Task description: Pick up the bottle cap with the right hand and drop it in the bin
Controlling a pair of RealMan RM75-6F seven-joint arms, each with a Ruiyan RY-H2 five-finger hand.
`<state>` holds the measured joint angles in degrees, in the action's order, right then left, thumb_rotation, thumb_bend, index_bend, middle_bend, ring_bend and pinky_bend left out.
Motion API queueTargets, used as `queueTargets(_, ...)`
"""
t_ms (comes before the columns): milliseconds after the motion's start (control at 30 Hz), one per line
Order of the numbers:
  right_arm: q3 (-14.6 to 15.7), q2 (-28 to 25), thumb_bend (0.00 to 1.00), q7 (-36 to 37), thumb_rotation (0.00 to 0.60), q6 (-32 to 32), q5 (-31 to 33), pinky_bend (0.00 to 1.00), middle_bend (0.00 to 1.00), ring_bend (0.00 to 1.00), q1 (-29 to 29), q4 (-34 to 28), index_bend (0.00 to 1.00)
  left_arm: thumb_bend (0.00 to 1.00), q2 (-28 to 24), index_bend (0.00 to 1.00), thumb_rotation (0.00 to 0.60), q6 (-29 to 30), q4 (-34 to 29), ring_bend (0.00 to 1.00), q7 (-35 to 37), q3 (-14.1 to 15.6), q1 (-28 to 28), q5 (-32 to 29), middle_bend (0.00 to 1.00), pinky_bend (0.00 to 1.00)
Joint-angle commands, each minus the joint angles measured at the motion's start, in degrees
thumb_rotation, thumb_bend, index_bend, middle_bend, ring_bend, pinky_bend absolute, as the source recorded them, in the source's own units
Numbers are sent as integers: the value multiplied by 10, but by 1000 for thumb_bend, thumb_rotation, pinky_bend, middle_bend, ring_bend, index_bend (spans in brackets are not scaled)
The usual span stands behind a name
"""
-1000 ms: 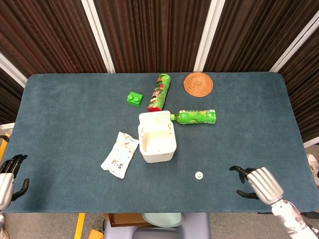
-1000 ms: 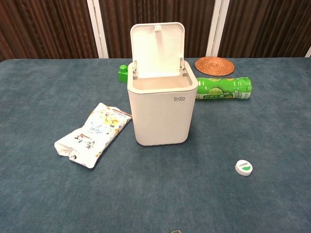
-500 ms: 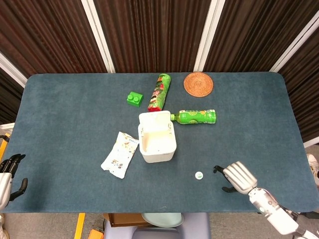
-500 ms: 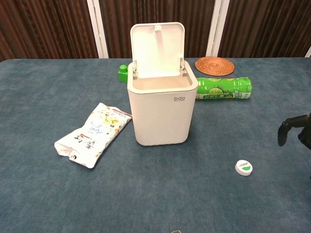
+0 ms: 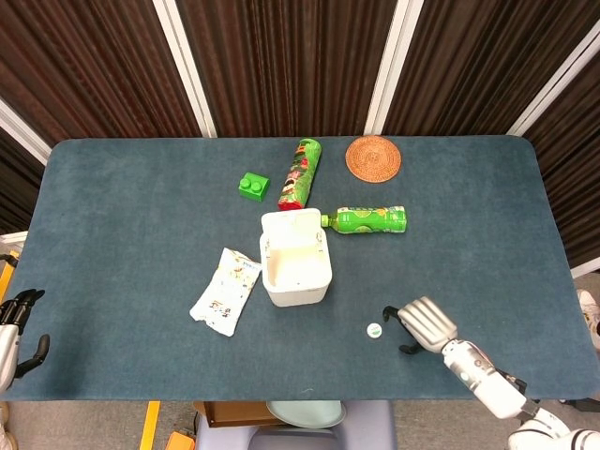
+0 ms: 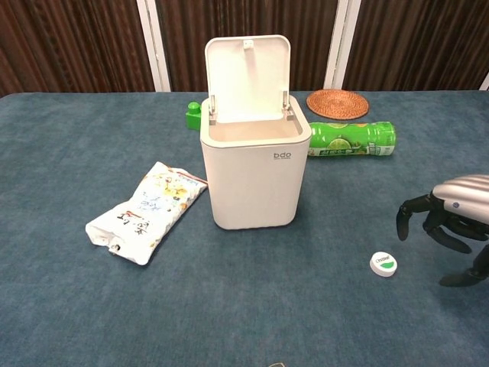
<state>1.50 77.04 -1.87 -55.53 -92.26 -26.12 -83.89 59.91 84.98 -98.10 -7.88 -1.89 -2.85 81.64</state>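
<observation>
Closer now, right hand (image 6: 451, 222) hovers open just beside bottle cap (image 6: 383, 264).

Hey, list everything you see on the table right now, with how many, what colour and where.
bin: one, white, lid open, table centre
bottle cap: one, white with green, front right of bin
snack bag: one, white printed, lying left of bin
green bottle: one, on its side, behind-right of bin
snack tube: one, green and red, lying behind bin
toy brick: one, green, left of tube
woven coaster: one, brown, far side
left robot hand: one, black fingers, table's left edge, empty
right robot hand: one, silver and black, open beside cap
</observation>
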Motion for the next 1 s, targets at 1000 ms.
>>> queueTargets(1000, 0, 65, 237, 45, 600, 45, 31, 1000, 903, 908, -51, 73, 588, 458, -3, 150, 600, 2, 2, 186, 12, -1, 2, 6, 141, 397)
